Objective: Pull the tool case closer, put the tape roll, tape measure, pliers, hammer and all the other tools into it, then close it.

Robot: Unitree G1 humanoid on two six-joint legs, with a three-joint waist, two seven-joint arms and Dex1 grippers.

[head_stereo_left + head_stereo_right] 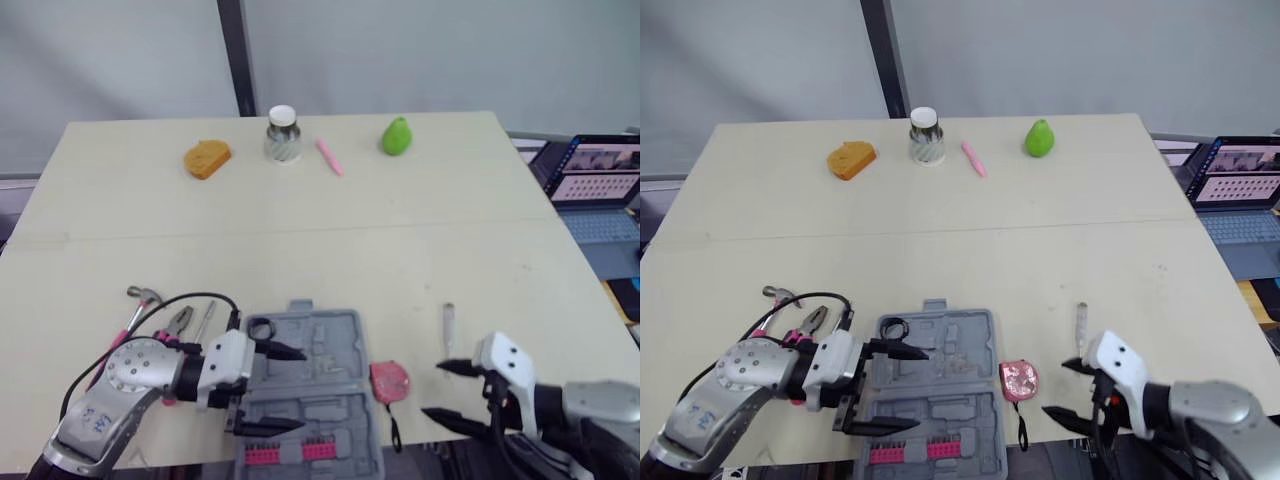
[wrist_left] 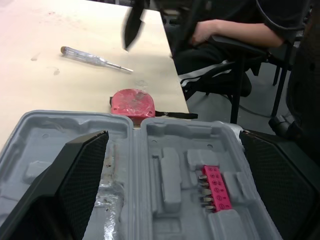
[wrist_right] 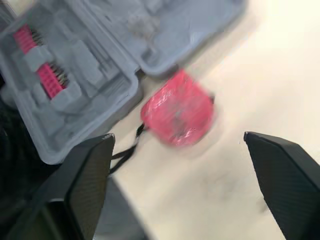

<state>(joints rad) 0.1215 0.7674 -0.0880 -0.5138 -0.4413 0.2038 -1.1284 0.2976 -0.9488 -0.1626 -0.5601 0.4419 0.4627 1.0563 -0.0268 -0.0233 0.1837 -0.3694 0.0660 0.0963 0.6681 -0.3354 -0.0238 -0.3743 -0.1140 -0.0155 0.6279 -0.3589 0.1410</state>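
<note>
Hammer and pliers lie toward the desk's near-left corner. The left gripper, jaws wide apart, is over the open case at the near edge. A tape roll sits in the case's far-left corner. The tape measure lies just beside the case's right side. A screwdriver lies farther right. The right gripper is near the tape measure, jaws apart.

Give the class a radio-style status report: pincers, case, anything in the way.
Left pincer open over open tool case. Right pincer open beside tape measure. Hammer, pliers outside case.
</note>
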